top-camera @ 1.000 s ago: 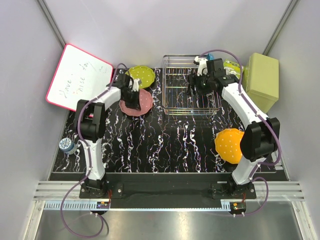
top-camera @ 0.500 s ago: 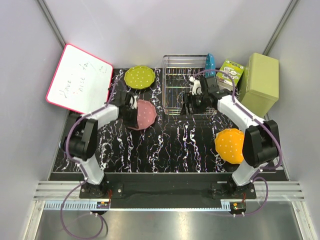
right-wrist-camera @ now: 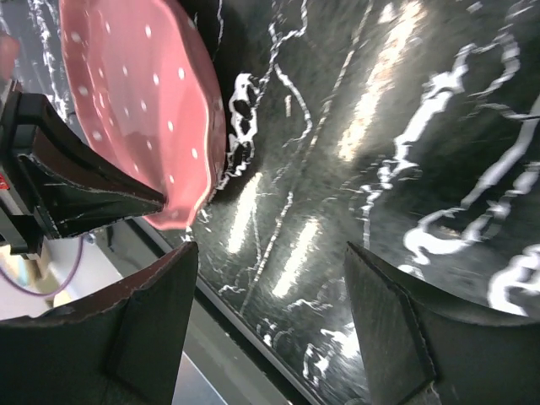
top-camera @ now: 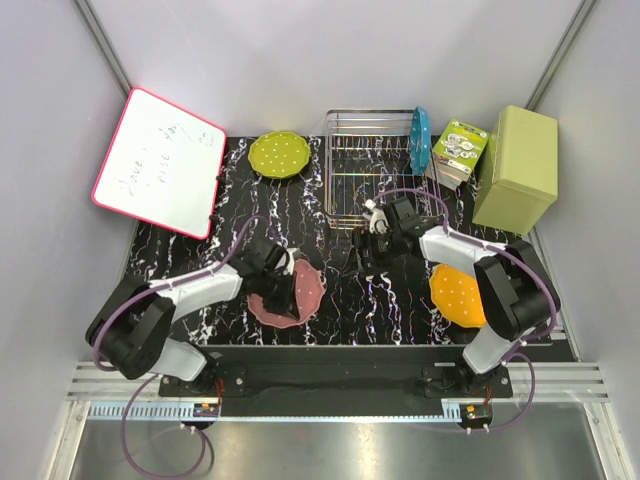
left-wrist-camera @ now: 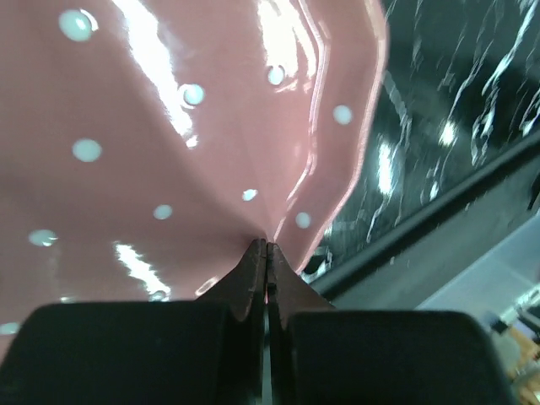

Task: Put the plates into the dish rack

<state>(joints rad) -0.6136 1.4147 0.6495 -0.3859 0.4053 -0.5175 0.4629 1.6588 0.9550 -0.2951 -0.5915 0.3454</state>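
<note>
My left gripper [top-camera: 281,296] is shut on nothing, its tips pressing on the pink plate [top-camera: 300,291] inside its rim, near the table's front; the plate fills the left wrist view [left-wrist-camera: 152,126] and shows in the right wrist view [right-wrist-camera: 143,110]. My right gripper [top-camera: 362,256] is open and empty, just in front of the dish rack [top-camera: 350,190]. The blue plate [top-camera: 419,140] stands on edge in the rack's right end. The lime green plate [top-camera: 279,155] lies flat at the back, left of the rack. The orange plate [top-camera: 458,292] lies at the right, near the right arm.
A whiteboard [top-camera: 160,160] with a pink frame leans at the back left. An olive-green box [top-camera: 515,168] and a small printed carton [top-camera: 460,150] stand right of the rack. The table's front edge [top-camera: 330,348] is close to the pink plate.
My left gripper has pulled the pink plate from beside the rack toward the table's front. My right gripper has drawn back from the rack, leaving the blue plate standing in it.
</note>
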